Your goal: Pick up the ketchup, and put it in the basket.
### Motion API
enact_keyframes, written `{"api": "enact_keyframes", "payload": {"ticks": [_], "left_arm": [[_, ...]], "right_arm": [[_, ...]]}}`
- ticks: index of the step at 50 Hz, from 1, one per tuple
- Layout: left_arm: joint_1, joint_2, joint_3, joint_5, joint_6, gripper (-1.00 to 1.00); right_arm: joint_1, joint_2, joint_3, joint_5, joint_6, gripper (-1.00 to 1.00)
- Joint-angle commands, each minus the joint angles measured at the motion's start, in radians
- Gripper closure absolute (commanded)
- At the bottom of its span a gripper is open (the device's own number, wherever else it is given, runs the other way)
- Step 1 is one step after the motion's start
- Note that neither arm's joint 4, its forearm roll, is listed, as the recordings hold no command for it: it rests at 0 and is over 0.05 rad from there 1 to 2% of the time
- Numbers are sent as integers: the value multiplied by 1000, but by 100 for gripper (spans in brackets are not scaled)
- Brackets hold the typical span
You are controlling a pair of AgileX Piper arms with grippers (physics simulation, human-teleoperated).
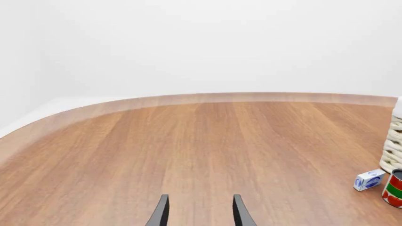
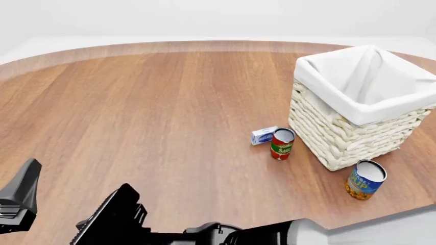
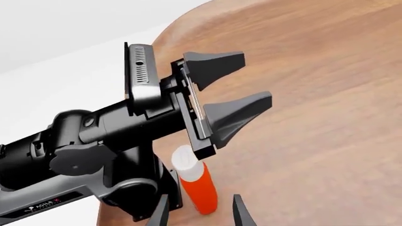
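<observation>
The ketchup (image 3: 199,188), a red-orange bottle with a white cap, shows only in the right wrist view. It stands by the table's near edge, close to the left arm's base. My right gripper (image 3: 199,203) is open, its fingertips on either side of the bottle's lower part, apart from it. In the front view the right gripper (image 2: 112,209) lies low at the bottom left and hides the ketchup. My left gripper (image 3: 254,77) is open and empty above the bottle; it also shows in its own wrist view (image 1: 199,207) and at the front view's edge (image 2: 19,196). The basket (image 2: 340,135) stands at the right.
A red-and-green tomato sauce can (image 2: 281,144) and a small white-and-blue box (image 2: 263,135) sit just left of the basket. A blue-and-yellow can (image 2: 364,180) stands in front of the basket. The can (image 1: 394,188), box (image 1: 369,180) and basket wall (image 1: 393,146) show in the left wrist view.
</observation>
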Motion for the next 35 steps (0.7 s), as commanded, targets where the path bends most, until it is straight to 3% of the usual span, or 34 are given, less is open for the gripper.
{"api": "enact_keyframes", "payload": {"ticks": [1,35], "left_arm": [[0,0,0,0,0,-100],[0,0,0,0,0,-100]], "right_arm": [[-4,28,-9,-3,17,-100],[17,57,-74,45,6,-100]]}}
